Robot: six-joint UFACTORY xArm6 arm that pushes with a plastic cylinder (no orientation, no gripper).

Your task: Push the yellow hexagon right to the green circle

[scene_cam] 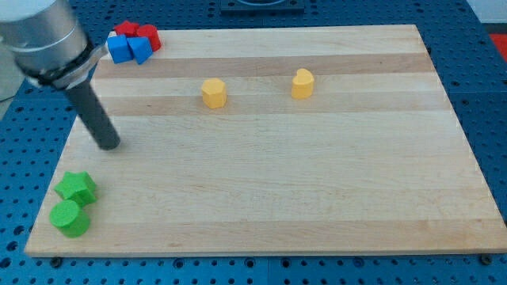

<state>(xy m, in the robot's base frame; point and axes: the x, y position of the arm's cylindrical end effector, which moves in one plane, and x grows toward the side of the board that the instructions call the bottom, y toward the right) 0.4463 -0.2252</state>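
Observation:
The yellow hexagon (214, 93) sits on the wooden board (261, 190) at upper middle. The green circle (70, 218) lies at the board's bottom left corner, touching a green star (77, 188) just above it. My tip (108, 145) is on the board near its left edge, above and right of the green blocks and well to the left and below the yellow hexagon. It touches no block.
A second yellow block (302, 83), rounded, sits right of the hexagon. Two blue blocks (128, 50) and two red blocks (139, 33) cluster at the board's top left corner. A blue pegboard surface (483, 119) surrounds the board.

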